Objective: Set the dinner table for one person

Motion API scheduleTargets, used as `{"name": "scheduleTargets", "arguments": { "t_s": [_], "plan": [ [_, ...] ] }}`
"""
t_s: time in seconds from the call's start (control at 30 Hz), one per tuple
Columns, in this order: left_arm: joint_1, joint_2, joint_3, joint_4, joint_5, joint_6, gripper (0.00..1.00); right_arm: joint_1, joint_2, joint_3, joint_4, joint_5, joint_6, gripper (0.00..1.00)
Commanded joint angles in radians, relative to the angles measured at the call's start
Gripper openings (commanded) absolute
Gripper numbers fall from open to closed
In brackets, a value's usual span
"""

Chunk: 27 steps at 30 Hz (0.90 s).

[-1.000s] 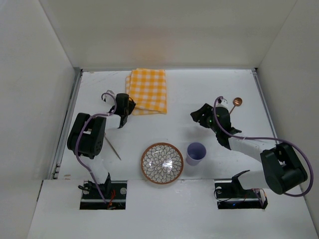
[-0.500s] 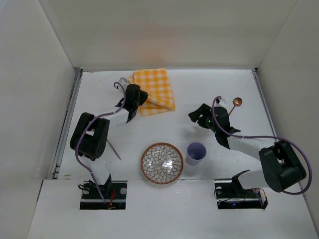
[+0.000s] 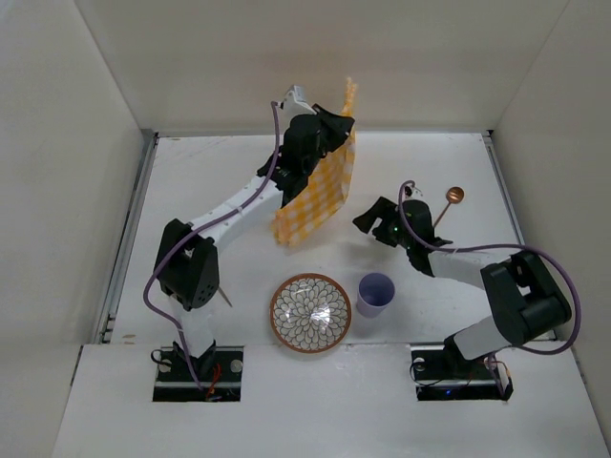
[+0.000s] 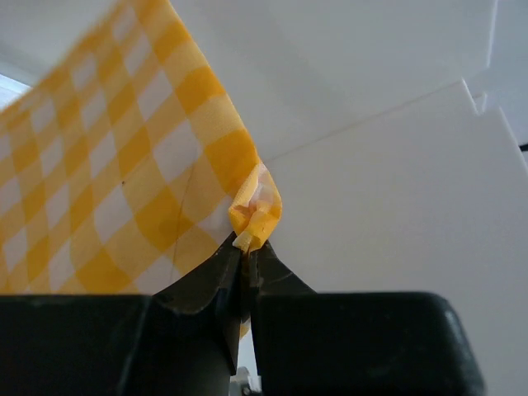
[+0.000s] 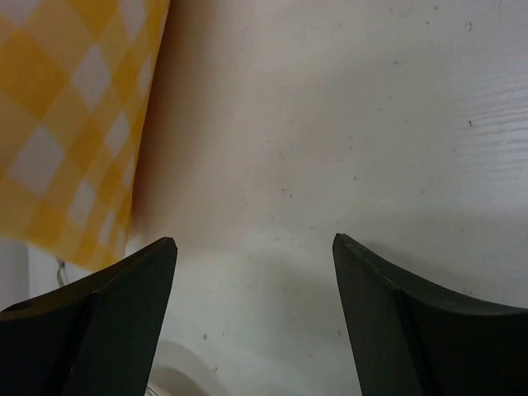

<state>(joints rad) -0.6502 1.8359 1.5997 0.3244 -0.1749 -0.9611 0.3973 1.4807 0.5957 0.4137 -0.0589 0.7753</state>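
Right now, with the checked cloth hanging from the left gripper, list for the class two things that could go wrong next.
1. The left gripper pinches only a small bunched corner of the checked cloth; it might slip free and drop in a heap.
2. The cloth hangs loose, and its lower edge could sweep the patterned bowl or tip the purple cup when carried across.

Bright, even and diffuse from overhead. Casts only faint, soft-edged shadows on the dinner table [image 3: 191, 181] right around the patterned bowl [image 3: 310, 312]. Puts a white glare patch inside the bowl. Tints the back wall [image 3: 191, 76], far beyond the bowl, faintly orange. Up close, renders the left gripper [image 4: 246, 257] and right gripper [image 5: 253, 239] near-black and soft-edged. Blurs the checked cloth [image 5: 66, 124] in the right wrist view.
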Motion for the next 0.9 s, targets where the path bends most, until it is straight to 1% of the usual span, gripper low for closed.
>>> {"name": "scheduleTargets", "arguments": {
  "t_s": [0.0, 0.07, 0.13, 0.27, 0.33, 0.4, 0.53, 0.6, 0.67, 0.73, 0.87],
  "plan": [
    [-0.019, -0.040, 0.048, -0.021, 0.009, 0.042, 0.00, -0.013, 0.001, 0.052, 0.117, -0.067, 0.018, 0.82],
    [-0.019, -0.037, 0.066, -0.024, 0.003, 0.059, 0.00, 0.004, -0.013, 0.050, 0.152, -0.090, 0.002, 0.83],
    [-0.012, -0.027, 0.080, -0.031, 0.002, 0.059, 0.00, 0.022, -0.020, 0.056, 0.151, -0.108, -0.004, 0.84],
    [0.010, 0.002, 0.094, -0.031, -0.014, 0.068, 0.00, 0.022, -0.126, 0.027, 0.128, -0.118, -0.054, 0.84],
    [0.030, 0.019, 0.092, -0.031, -0.012, 0.067, 0.00, 0.022, -0.177, 0.027, 0.071, -0.096, -0.076, 0.85],
    [0.045, 0.034, 0.088, -0.027, -0.014, 0.070, 0.00, 0.030, -0.186, 0.071, -0.027, -0.075, -0.108, 0.86],
    [0.097, 0.040, 0.053, -0.013, -0.041, 0.090, 0.00, 0.106, -0.152, 0.180, -0.206, 0.022, -0.177, 0.87],
    [0.129, 0.025, 0.002, 0.008, -0.047, 0.088, 0.00, 0.125, -0.117, 0.242, -0.292, 0.059, -0.194, 0.87],
    [0.151, 0.002, -0.064, 0.047, -0.049, 0.076, 0.00, 0.143, -0.068, 0.303, -0.383, 0.067, -0.199, 0.87],
    [0.160, -0.013, -0.122, 0.086, -0.054, 0.078, 0.00, 0.171, -0.015, 0.355, -0.436, 0.073, -0.209, 0.85],
    [0.191, -0.004, -0.158, 0.110, -0.071, 0.067, 0.01, 0.226, 0.093, 0.459, -0.527, 0.088, -0.231, 0.81]
  ]
}}
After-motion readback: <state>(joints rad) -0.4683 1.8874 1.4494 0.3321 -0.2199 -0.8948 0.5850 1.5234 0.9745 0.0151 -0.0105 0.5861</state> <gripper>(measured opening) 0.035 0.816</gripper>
